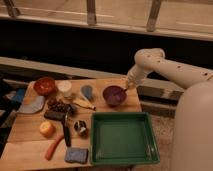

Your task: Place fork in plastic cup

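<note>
The plastic cup (87,91) is small, rounded and blue-grey, and sits at the back middle of the wooden table (30,132), left of the dark purple bowl (114,95). My gripper (129,86) hangs at the end of the white arm (165,67), just above the back right rim of the purple bowl and well right of the cup. A thin utensil, probably the fork, is held in the gripper.
A green tray (122,156) fills the front right. A red bowl (45,86), a white cup (64,88), grapes (60,106), an orange (46,129), a carrot (54,146), a black-handled tool (66,132), a metal can (81,127) and a blue sponge (76,155) crowd the left half.
</note>
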You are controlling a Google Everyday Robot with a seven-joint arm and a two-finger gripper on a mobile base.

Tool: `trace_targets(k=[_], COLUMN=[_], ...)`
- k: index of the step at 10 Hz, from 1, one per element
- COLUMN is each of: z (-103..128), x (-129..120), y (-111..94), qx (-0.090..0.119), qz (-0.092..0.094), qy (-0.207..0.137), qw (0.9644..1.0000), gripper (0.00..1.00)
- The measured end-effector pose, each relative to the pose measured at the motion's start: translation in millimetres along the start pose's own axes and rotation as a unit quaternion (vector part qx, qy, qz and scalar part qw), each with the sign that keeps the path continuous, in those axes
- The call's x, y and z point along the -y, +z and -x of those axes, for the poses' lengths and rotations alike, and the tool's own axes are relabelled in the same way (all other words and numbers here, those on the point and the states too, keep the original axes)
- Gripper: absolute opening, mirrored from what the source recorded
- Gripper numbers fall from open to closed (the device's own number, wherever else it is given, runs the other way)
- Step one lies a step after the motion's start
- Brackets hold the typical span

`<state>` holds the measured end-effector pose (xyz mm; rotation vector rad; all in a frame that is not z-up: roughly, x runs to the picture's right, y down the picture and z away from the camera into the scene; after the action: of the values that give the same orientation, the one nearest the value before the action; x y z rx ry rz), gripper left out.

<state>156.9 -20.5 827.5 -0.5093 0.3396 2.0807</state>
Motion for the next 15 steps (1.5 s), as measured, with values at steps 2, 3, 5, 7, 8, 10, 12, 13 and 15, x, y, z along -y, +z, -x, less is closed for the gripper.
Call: trace_targets(k=[2, 3, 5, 7, 8, 10, 12, 13, 15], z=[-1, -2, -7, -16, -20, -30, -38, -42, -51], x=[-11, -19, -43, -65, -74, -95, -112, -124, -142], y=[-16, -23, -39, -42, -41, -30, -16, -6, 9], qx=[0.005, 0.007, 0.011, 0.009, 0.006, -0.007, -0.025, -0.036, -0.057], qz=[0.019, 0.028, 0.045, 0.058, 0.062, 0.068, 0.071, 0.073, 0.076], qy=[-0.006, -0.012, -0.032, -0.054, -0.063, -0.081, -0.094, -0.102, -0.117], qw=[0.9998, 0.9995, 0.9984, 0.9968, 0.9961, 0.9944, 0.9928, 0.9915, 0.9886], gripper=[0.0, 0.0, 0.0, 0.0, 0.0, 0.0, 0.0, 0.0, 0.0])
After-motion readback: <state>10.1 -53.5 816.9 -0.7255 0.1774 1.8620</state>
